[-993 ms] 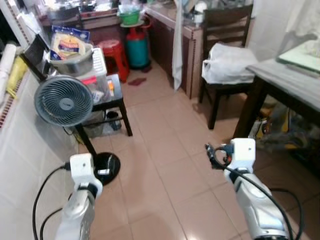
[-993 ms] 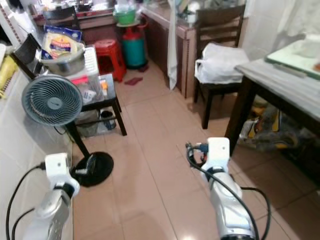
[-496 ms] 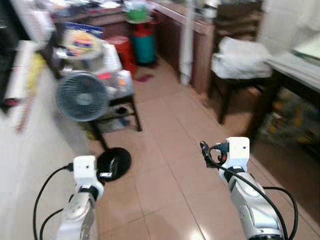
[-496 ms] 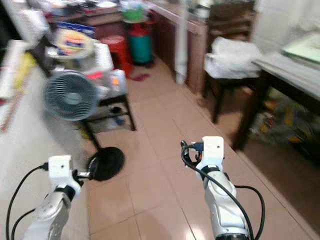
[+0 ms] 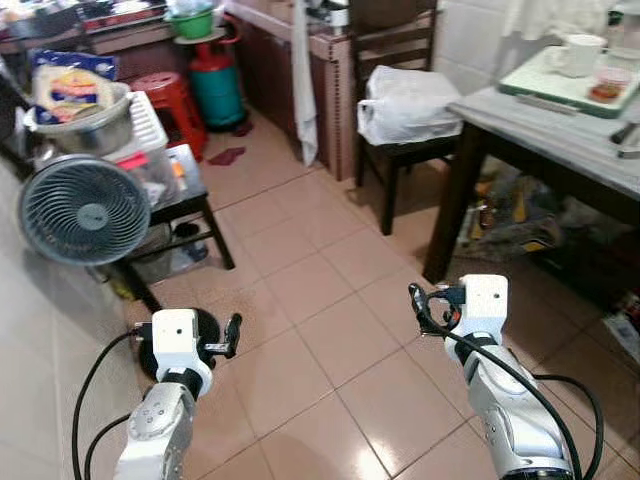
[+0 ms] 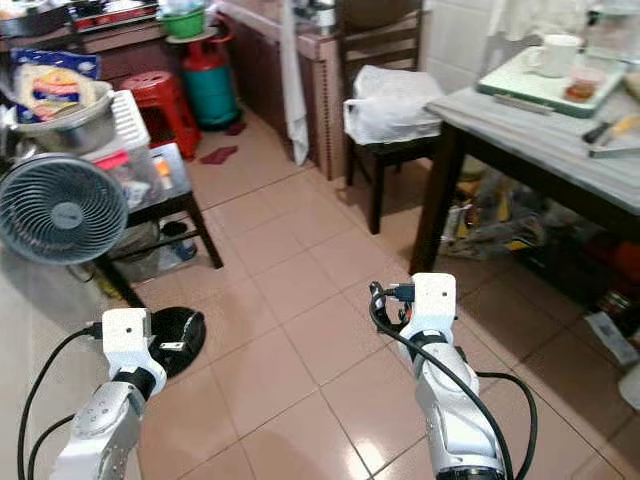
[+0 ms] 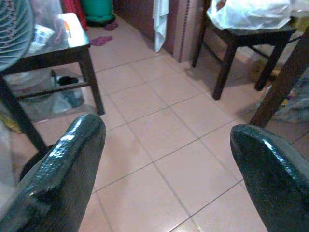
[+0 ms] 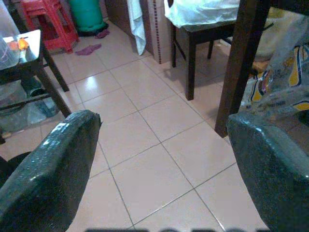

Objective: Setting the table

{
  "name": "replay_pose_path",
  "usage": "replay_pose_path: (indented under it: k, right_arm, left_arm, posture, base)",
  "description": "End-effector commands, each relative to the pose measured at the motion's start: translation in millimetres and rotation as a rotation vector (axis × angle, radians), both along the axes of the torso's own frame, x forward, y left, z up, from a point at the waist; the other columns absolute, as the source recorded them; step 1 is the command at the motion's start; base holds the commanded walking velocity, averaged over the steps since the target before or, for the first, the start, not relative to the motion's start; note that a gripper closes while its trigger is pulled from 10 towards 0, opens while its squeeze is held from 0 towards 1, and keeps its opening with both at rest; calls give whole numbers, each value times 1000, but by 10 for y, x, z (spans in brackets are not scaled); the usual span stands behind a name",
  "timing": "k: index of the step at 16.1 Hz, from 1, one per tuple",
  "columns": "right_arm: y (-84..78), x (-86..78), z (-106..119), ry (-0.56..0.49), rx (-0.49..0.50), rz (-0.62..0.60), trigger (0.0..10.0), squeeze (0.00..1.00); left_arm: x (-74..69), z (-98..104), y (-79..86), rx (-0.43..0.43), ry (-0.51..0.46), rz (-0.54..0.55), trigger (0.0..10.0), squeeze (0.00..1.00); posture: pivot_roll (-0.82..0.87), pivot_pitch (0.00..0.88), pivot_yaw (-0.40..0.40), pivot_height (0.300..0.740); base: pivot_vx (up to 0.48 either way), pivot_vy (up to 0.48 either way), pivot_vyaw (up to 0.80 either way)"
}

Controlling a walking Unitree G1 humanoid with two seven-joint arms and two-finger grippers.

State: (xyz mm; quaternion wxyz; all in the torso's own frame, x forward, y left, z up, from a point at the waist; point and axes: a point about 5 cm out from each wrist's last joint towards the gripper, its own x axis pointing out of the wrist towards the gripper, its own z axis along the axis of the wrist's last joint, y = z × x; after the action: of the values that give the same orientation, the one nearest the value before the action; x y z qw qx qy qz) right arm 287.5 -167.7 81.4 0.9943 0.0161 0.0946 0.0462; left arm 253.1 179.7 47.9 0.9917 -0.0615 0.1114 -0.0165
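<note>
1. Two grippers, both empty: the left gripper (image 7: 164,159) hangs in front of the fan's black base and the right gripper (image 8: 159,164) over bare tiled floor (image 5: 330,340), both with fingers spread wide and nothing between them.
2. Task target, the table (image 6: 560,140), stands ahead on the robot's right, well apart from both grippers.
3. On the table: a green tray (image 6: 545,85) bearing a white mug (image 6: 555,55) and a small dish (image 6: 580,88); utensils (image 6: 610,130) lie beside it nearer the edge. No laid places can be made out.
4. A chair (image 5: 400,90) with a white bag (image 5: 405,100) on its seat stands at the table's end.
5. Judgement: setting not begun by the robot. Remaining: approach the table, take items, lay them out.
</note>
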Motion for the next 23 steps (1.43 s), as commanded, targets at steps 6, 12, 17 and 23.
replay_pose_path:
  k: [6, 12, 17, 23]
  right_arm:
    - [79, 86, 64, -4, -25, 99, 10000, 0]
    - [146, 172, 115, 0, -50, 174, 10000, 0]
    - [168, 117, 37, 10, -23, 139, 10000, 0]
    - [151, 105, 7, 10, -12, 109, 10000, 0]
  left_arm:
    - [-9, -19, -7, -15, -13, 68, 10000, 0]
    - [-256, 22, -80, -14, -2, 13, 10000, 0]
    - [-266, 37, -18, 59, -5, 19, 10000, 0]
    - [-277, -40, 29, 45, 31, 82, 10000, 0]
  posture:
    - [-183, 0, -11, 740]
    - [-141, 0, -72, 740]
    - [-163, 0, 4, 740]
    - [-165, 0, 23, 740]
  base:
    - [0, 0, -717]
    - [0, 0, 0]
    - [0, 0, -728]
    - [0, 0, -800]
